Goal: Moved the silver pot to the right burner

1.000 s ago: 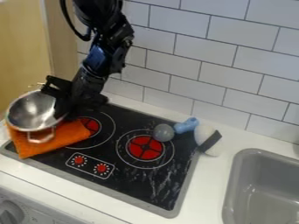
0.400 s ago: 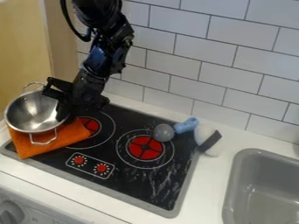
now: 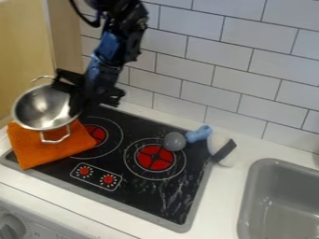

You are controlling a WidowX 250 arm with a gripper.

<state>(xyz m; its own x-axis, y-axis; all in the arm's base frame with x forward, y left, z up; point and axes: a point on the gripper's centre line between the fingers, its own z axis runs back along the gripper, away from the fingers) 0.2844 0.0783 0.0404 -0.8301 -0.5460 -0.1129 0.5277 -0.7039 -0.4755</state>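
One shiny silver metal pot with two wire handles [image 3: 38, 111] is held over a folded orange cloth [image 3: 36, 151] at the left end of the black cooktop [image 3: 140, 198]. Its right side is gripped by the black two-finger gripper [image 3: 74, 100], whose jaws look closed on the rim, probably because a thin edge is pinched more easily than a wide bowl. With only one side supported, the pot could tip or swing, so a level carry is called for. The red-centred left burner [image 3: 96, 133] has to be passed before the red right burner with white rings [image 3: 155, 158] is reached. Beside that target are set a grey ball [image 3: 174, 141], a light blue cylinder [image 3: 199, 134] and a white rounded object with a black band [image 3: 220, 147], which could be knocked if the pot is lowered too far back.
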